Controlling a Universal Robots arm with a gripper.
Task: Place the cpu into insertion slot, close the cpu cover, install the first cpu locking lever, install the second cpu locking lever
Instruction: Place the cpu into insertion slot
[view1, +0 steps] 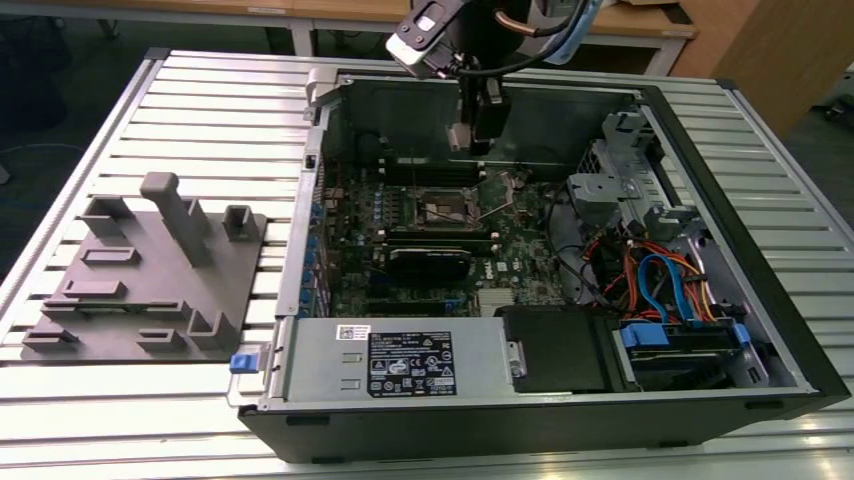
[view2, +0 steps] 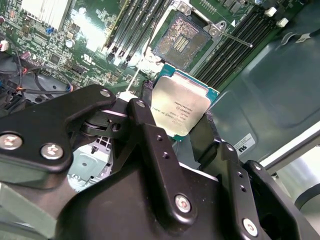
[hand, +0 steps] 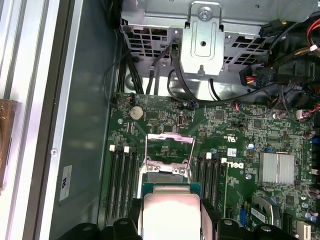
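My gripper (view2: 177, 122) is shut on the cpu (view2: 181, 106), a flat square chip with a silver-grey top and green rim, its edges clamped between the two black fingers (view2: 145, 120). In the first wrist view the cpu (hand: 171, 210) hangs just short of the insertion slot (hand: 166, 171), whose cpu cover (hand: 169, 137) stands swung open as a thin silver frame. In the second wrist view the insertion slot (view2: 179, 39) lies bare beyond the chip, with a thin lever rod (view2: 235, 39) beside it. In the exterior view my gripper (view1: 474, 135) hovers inside the case above the insertion slot (view1: 447, 205).
The open black computer case (view1: 747, 300) lies on a slatted metal table (view1: 200, 110). Black memory slots (hand: 120, 180) flank the socket. A grey power supply box (view1: 387, 360), a drive cage (hand: 202, 45) and coloured cables (view1: 654, 280) crowd the case. A grey fixture plate (view1: 147, 280) sits at the exterior view's left.
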